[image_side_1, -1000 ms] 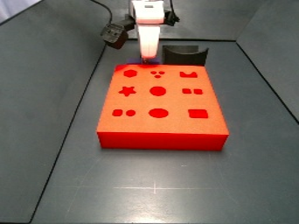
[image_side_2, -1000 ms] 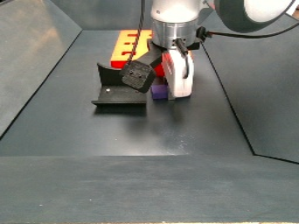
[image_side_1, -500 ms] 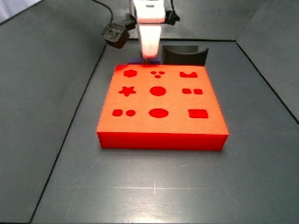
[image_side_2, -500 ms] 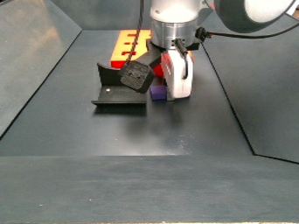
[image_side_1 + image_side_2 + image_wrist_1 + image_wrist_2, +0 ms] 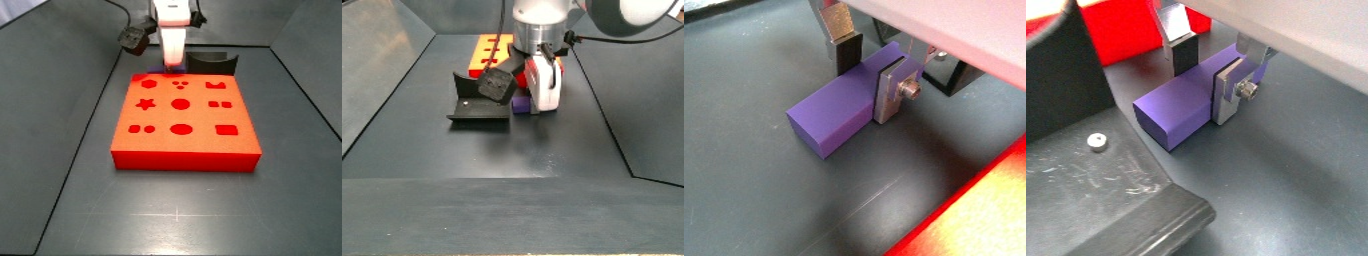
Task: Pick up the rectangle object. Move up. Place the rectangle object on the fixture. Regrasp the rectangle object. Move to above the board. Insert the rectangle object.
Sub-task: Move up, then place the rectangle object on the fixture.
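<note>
The rectangle object is a purple block (image 5: 824, 120) lying on the dark floor; it also shows in a wrist view (image 5: 1166, 115) and in a side view (image 5: 520, 106). It rests beside the fixture (image 5: 476, 100), close to its base (image 5: 1080, 170). My gripper (image 5: 866, 85) is down at floor level and straddles the block, one silver finger (image 5: 887, 95) flat on its near side and the dark pad (image 5: 844, 55) against its far side. The gripper also shows in the wrist view (image 5: 1204, 88) and in both side views (image 5: 536, 100) (image 5: 171, 60). The board partly hides the block in a side view.
The red board (image 5: 185, 115) with several shaped holes lies just beyond the fixture (image 5: 211, 62); it also shows in a side view (image 5: 492, 47) and in both wrist views (image 5: 1120, 35) (image 5: 978, 215). Sloping grey walls (image 5: 396, 60) enclose the floor.
</note>
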You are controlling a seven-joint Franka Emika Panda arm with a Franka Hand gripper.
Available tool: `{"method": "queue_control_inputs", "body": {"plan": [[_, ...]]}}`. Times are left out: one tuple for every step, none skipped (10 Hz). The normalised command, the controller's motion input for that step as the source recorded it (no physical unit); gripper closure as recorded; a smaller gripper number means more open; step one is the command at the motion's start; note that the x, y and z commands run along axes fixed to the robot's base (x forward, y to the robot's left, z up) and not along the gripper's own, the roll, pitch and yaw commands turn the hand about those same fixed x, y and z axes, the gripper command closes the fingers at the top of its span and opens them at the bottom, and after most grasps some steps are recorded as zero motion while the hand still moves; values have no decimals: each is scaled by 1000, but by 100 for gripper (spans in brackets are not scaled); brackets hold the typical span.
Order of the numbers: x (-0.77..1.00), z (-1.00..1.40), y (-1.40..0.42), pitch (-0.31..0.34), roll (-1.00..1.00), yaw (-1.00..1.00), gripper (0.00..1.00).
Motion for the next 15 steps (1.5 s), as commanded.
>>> {"method": "queue_control_inputs", "body": {"plan": [[-29,800,-5,18,-4,13,100],[-47,651,-10,45,-17,17,100],[-32,508,-9,62,-28,19,100],[-16,299,-5,61,-42,19,100],[-18,186,-6,57,-49,17,100],[0,1000,0,0,0,0,100],[-2,1000,0,5,-1,0,100],[-14,1000,-4,22,-11,3,100],[-16,1000,-4,21,-21,9,100],[-21,1000,-6,22,-36,14,100],[-23,1000,-8,23,-43,15,100],[-27,1000,-10,24,-57,17,100],[-28,992,-12,27,-68,18,100],[-20,768,-12,32,-81,17,100],[-16,656,-10,37,-87,16,100]]}}
